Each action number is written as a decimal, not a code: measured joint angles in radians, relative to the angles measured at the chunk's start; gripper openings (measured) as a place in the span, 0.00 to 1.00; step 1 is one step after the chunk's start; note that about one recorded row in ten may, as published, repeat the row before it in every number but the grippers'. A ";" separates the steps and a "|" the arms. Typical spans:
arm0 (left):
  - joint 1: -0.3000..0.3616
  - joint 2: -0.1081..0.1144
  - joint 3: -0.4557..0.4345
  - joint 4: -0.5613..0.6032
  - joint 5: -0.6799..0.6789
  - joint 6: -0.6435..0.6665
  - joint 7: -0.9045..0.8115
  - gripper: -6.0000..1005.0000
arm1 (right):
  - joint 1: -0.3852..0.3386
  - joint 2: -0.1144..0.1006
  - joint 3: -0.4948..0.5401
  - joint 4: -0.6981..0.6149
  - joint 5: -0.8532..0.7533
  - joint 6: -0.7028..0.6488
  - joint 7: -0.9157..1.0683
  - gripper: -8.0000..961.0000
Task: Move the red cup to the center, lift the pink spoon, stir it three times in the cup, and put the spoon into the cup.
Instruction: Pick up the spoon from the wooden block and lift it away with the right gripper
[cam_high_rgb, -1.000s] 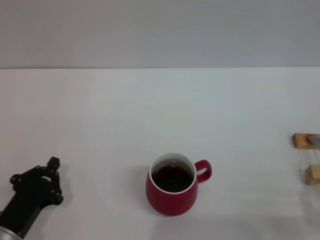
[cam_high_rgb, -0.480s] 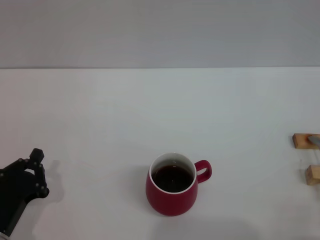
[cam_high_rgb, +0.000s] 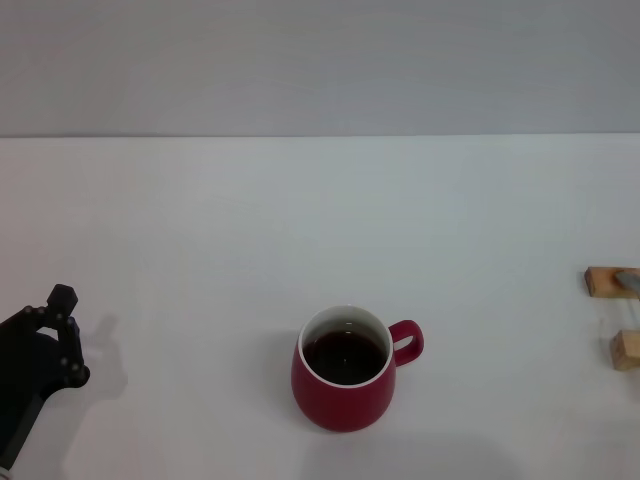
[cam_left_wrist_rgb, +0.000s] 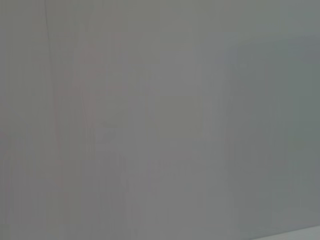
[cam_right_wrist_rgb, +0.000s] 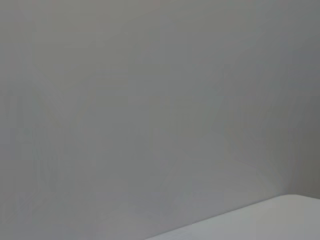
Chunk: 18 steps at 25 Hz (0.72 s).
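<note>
Left gripper (cam_high_rgb: 55, 330): low over the table's near left corner, well apart from the cup. Its black body and fingers show in the head view. Its fingers are closed. It holds nothing that can be seen.

Shadow of the left gripper: a faint grey patch on the table just beside it, on the side towards the cup.

Red cup (cam_high_rgb: 345, 372): upright on the table, close to the near edge and about midway between the left and right edges. Rounded dark-red body, white inside.

Cup handle: a loop pointing towards the right edge of the table, slightly away from the near edge.

Liquid in the cup: dark, with its surface below the rim. Nothing stands in it.

Table (cam_high_rgb: 300, 220): white and flat, running back to a straight far edge.

Wooden blocks (cam_high_rgb: 615, 315): two small tan pieces at the right edge of the table, one nearer and one farther, apart from each other and well apart from the cup. A thin grey piece lies on the farther one and is cut off by the edge of the view.

Pink spoon: cannot be made out in any view.

Right gripper: out of sight in all views.

Wall: plain grey, behind the far edge of the table. Both wrist views show little but grey.
</note>
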<state>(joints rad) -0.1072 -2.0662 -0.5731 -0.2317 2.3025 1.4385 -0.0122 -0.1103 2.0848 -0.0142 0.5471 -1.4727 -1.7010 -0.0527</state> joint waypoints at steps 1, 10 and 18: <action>0.000 0.000 -0.001 0.000 0.000 0.001 0.000 0.00 | 0.001 0.000 0.000 -0.003 0.001 0.001 0.000 0.71; -0.004 0.001 -0.012 0.011 0.000 0.001 0.000 0.00 | 0.040 -0.003 0.011 -0.027 0.027 0.056 0.004 0.71; -0.004 0.002 -0.015 0.011 0.000 0.001 0.000 0.00 | 0.099 -0.002 0.010 -0.042 0.050 0.129 0.010 0.70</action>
<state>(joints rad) -0.1111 -2.0646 -0.5885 -0.2208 2.3025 1.4393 -0.0122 -0.0109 2.0831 -0.0043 0.5047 -1.4226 -1.5716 -0.0429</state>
